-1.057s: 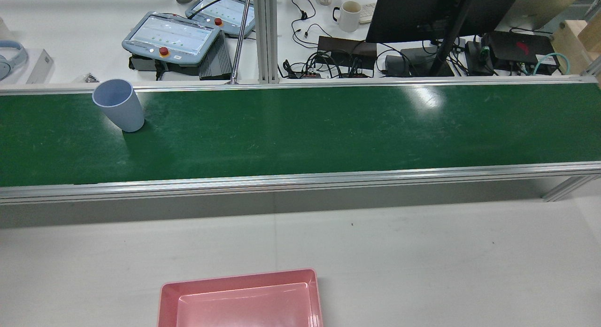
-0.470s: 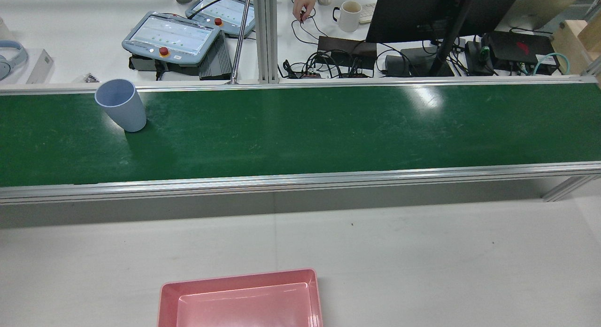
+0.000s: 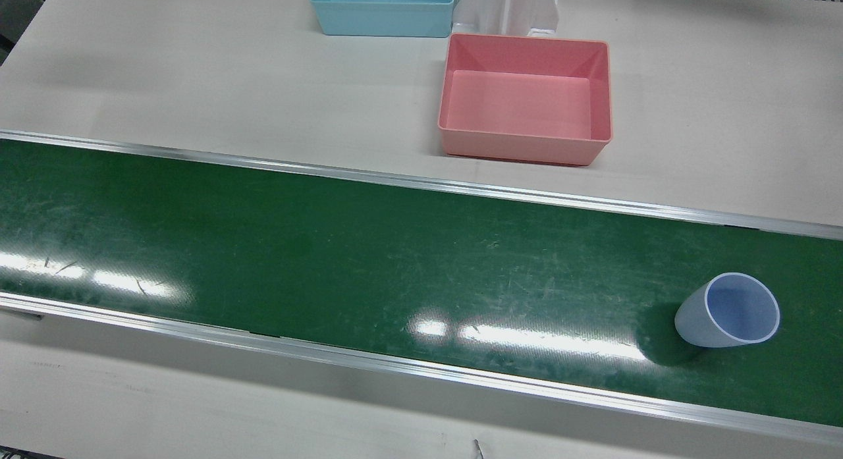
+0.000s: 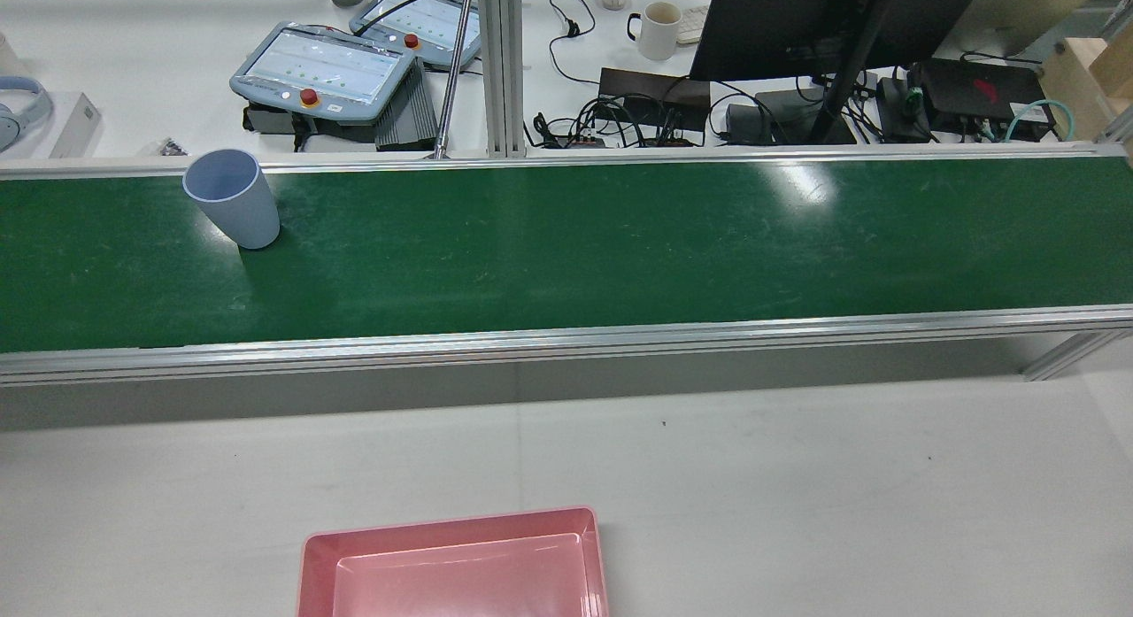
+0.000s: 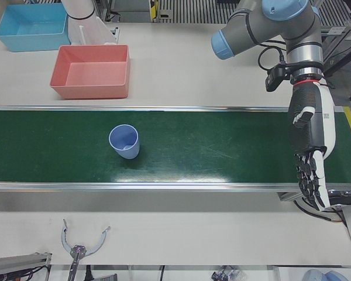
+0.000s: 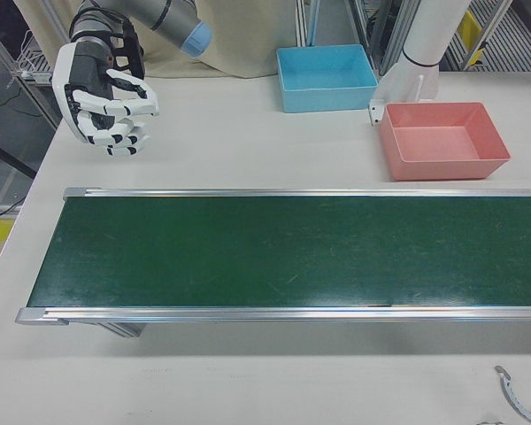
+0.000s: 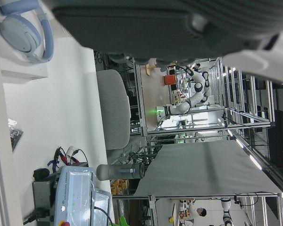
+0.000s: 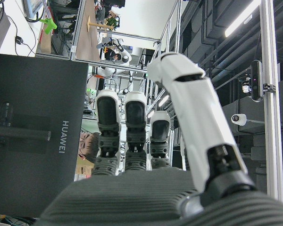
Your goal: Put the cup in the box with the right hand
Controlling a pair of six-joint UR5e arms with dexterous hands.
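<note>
A pale blue cup [image 4: 232,198] stands upright on the green belt [image 4: 620,245], near the rear view's left end; it also shows as cup [image 3: 728,311] and cup [image 5: 124,141]. The empty pink box [image 3: 520,146] sits on the white table beside the belt, seen too as box [image 4: 451,568], box [image 5: 90,91] and box [image 6: 442,164]. My right hand [image 6: 106,102] hangs open over the table beyond the belt's other end, far from the cup, holding nothing. My left hand [image 5: 309,152] points its fingers down above the belt's edge, open and holding nothing.
A blue box [image 3: 382,14] stands behind the pink one, beside an arm pedestal [image 3: 507,11]. Teach pendants [image 4: 323,68], a mug [image 4: 659,28], cables and a monitor [image 4: 797,24] crowd the desk past the belt. A small tool [image 5: 82,246] lies on the operators' side.
The cup has slid a little to the right along the belt in the rear view. A person's hand that reached over the far desk half a second ago is gone.
</note>
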